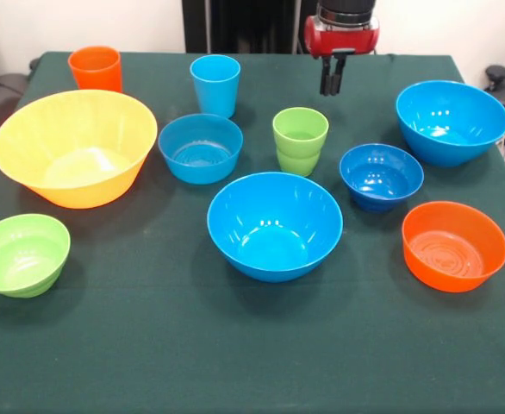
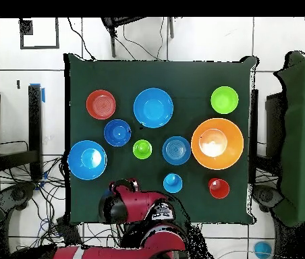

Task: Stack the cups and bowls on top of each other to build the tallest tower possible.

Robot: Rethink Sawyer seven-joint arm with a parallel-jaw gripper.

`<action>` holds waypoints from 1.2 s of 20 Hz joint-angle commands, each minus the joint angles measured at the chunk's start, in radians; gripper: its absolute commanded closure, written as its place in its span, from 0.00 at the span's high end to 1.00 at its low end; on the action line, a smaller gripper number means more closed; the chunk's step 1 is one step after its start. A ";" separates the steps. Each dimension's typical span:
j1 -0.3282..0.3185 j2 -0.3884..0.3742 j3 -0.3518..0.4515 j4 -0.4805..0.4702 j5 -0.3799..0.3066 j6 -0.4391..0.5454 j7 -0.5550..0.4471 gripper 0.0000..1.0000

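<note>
Front view: the gripper hangs at the upper centre-right of the frame, above the green table, its two dark fingers close together with only a narrow slit between them and nothing held. The overhead view shows only the red arm at the bottom centre; the fingers cannot be made out there. No tower is built: every piece stands alone. Front view, upper left: orange cup, with the yellow-orange bowl below it. Upper centre: light blue cup above the medium light blue bowl. Centre: lime green cup and a large bright blue bowl. Right: second bright blue bowl, dark blue bowl, orange bowl. Lower left: lime green bowl. The overhead view confirms clear gaps between most pieces.
</note>
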 commanded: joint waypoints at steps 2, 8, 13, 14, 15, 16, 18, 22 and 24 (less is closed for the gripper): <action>-0.016 0.024 0.063 -0.106 -0.040 0.016 0.094 0.00; -0.017 0.024 0.065 -0.109 -0.042 0.014 0.095 0.00; -0.015 0.023 0.066 -0.114 -0.041 0.018 0.097 0.00; -0.014 0.023 0.066 -0.114 -0.040 0.020 0.097 0.00; -0.014 0.023 0.066 -0.114 -0.040 0.019 0.098 0.00; -0.012 0.023 0.064 -0.115 -0.039 0.021 0.098 0.00; -0.013 0.022 0.065 -0.115 -0.040 0.023 0.097 0.00; -0.010 0.024 0.063 -0.119 -0.036 0.025 0.099 0.00; -0.002 0.021 0.058 -0.123 -0.032 0.005 0.108 0.00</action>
